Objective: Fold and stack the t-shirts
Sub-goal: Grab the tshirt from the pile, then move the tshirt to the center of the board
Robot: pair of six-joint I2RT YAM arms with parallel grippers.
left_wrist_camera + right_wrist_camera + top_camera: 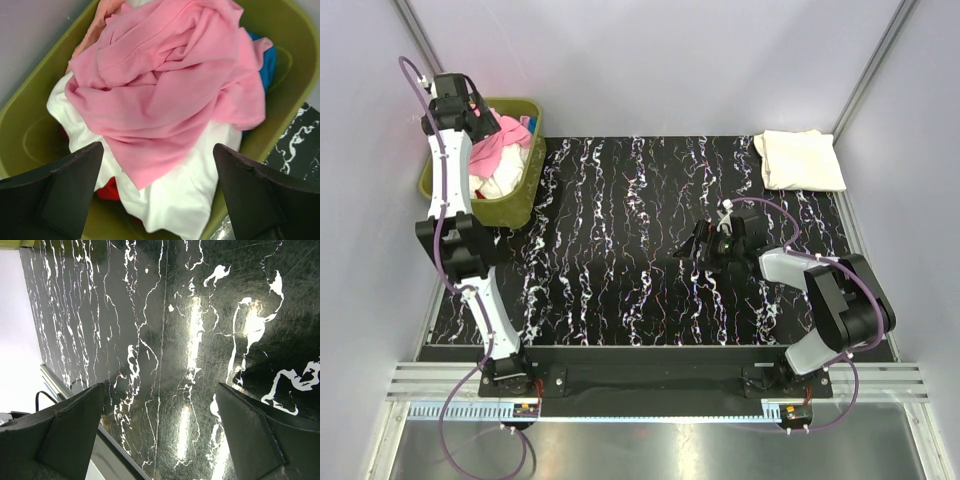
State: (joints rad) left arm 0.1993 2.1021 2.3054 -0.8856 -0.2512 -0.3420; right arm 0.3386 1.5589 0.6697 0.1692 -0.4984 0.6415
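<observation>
A bright pink t-shirt [170, 85] lies crumpled on top of a white t-shirt [185, 185] in the olive-green bin [30, 135]; a blue one [267, 60] peeks out at the far side. In the top view the pink shirt [498, 148] and white shirt [498, 185] fill the bin [525, 200] at the back left. A folded cream t-shirt [800, 160] lies at the table's back right. My left gripper [157, 192] is open and empty, hovering just above the pile [485, 125]. My right gripper [695, 245] is open and empty above the bare mat [165, 430].
A red cloth [107, 190] shows under the white shirt. The black marbled mat [620, 240] covers the table. Grey walls close in left, back and right. The bin's rim stands beside my left fingers.
</observation>
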